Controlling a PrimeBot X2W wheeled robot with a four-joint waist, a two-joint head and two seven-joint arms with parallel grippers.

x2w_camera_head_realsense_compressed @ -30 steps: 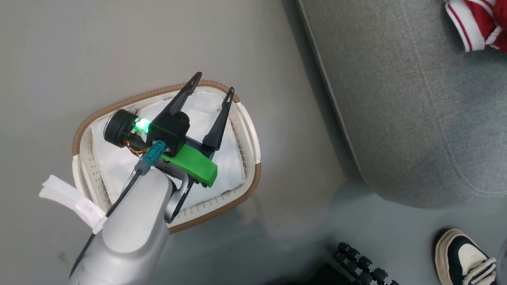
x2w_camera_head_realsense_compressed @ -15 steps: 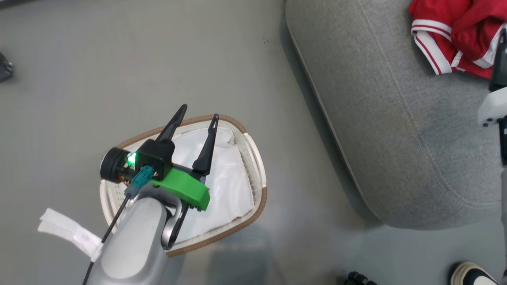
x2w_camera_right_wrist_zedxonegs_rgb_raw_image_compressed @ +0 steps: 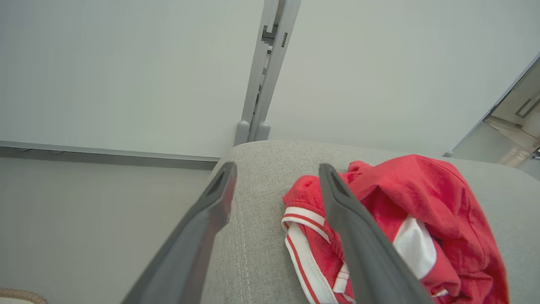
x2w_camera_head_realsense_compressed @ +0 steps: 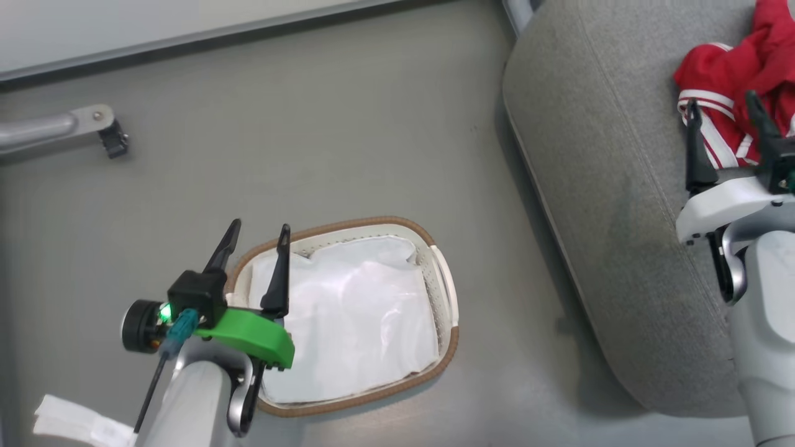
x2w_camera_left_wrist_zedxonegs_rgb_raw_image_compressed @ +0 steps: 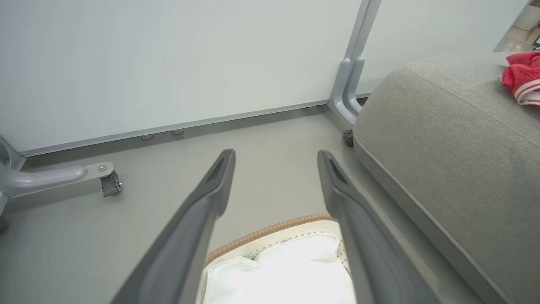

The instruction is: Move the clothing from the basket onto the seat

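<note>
Both pairs of jaws are spread wide with nothing between them. The left jaws hang over the left end of the basket (x2w_camera_head_realsense_compressed: 447,288), which sits on the floor (x2w_camera_head_realsense_compressed: 310,155) beside the seat (x2w_camera_head_realsense_compressed: 608,186) and holds a white cloth sheet (x2w_camera_head_realsense_compressed: 360,323). The right jaws hang over the seat, their fingers (x2w_camera_head_realsense_compressed: 694,149) pointing at the red clothing (x2w_camera_head_realsense_compressed: 714,74), which lies bunched on the seat's top with white stripe trim along its near edge. Whether the fingers touch the fabric cannot be told.
</note>
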